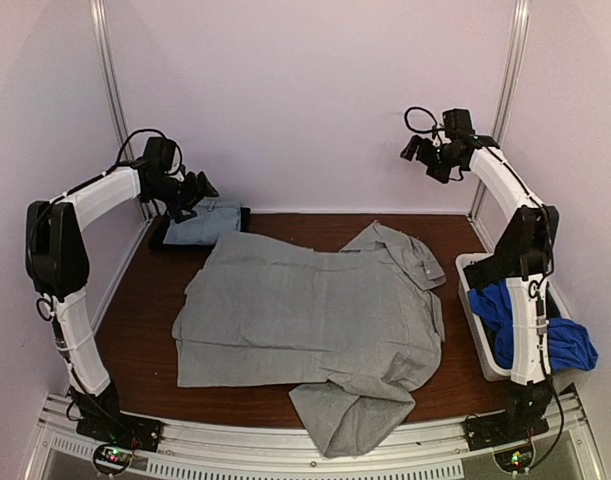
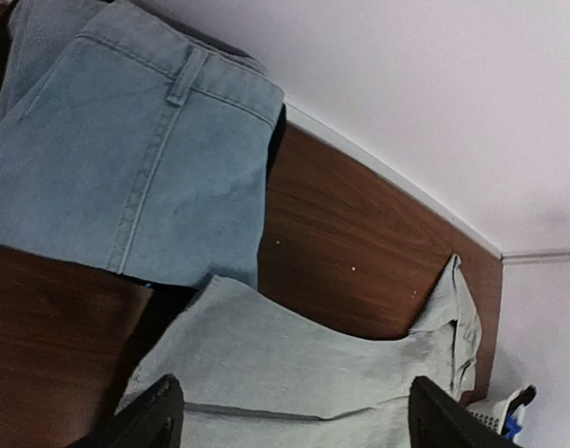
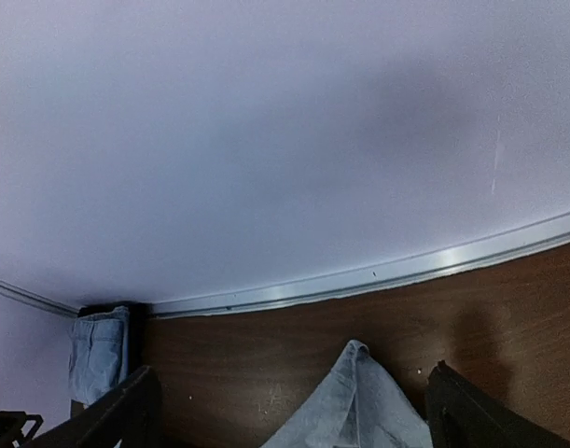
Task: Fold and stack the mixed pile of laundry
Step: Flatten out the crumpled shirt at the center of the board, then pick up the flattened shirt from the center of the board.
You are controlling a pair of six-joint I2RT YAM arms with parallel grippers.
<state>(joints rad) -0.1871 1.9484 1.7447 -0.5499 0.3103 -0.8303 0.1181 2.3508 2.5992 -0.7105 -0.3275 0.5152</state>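
Left gripper (image 1: 202,189) hangs in the air with its two black fingers (image 2: 159,415) spread wide and nothing between them. It points down at the 11 o'clock corner of the table (image 1: 145,330). Its arm bends like an elbow, up from the base and then across. Right under it lie the folded trousers (image 1: 207,222). They are pale blue-grey, made of thick cloth with seams and a belt loop. They sit on a dark piece (image 1: 157,240) that peeks out at the edges. The right gripper (image 1: 417,153) is up high at about 1 o'clock. Its fingers are wide apart too and hold nothing. Its arm stands tall and reaches back toward the wall. In the middle of the brown wooden table the big grey shirt (image 1: 315,310) is spread flat, soft and a bit wrinkly. One sleeve lies folded toward 1 o'clock, and the other (image 1: 350,415) hangs over the near edge at 6 o'clock. At 3 o'clock sits a white plastic bin (image 1: 473,268) shaped like a long box. A bright blue piece (image 1: 575,345) is bunched inside it and spills over its rim.
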